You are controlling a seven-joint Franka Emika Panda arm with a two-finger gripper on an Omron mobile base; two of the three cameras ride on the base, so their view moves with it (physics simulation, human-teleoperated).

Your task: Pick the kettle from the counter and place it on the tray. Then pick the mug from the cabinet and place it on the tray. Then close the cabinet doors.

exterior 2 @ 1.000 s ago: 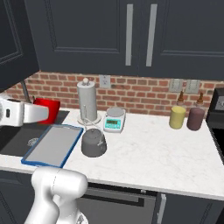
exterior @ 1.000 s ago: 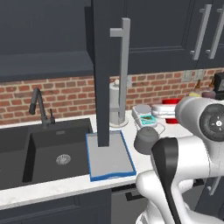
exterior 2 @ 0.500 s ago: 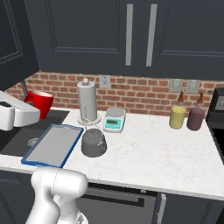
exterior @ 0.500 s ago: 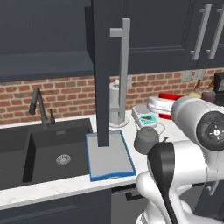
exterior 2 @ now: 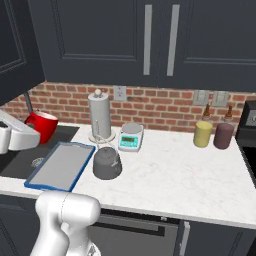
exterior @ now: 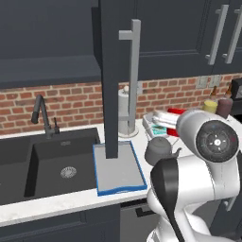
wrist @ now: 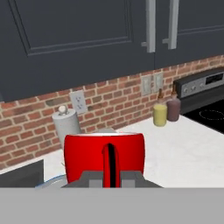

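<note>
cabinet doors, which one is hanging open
The navy door at the left, above the tray: it stands swung out over the counter, its edge and bar handle facing the left base camera. The doors further right lie flat and shut.

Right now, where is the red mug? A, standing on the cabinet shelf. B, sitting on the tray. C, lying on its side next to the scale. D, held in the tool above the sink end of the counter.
D: the red mug sits in the tool, which is shut on its handle, and hangs off the counter, left of the tray, which holds nothing.
</note>
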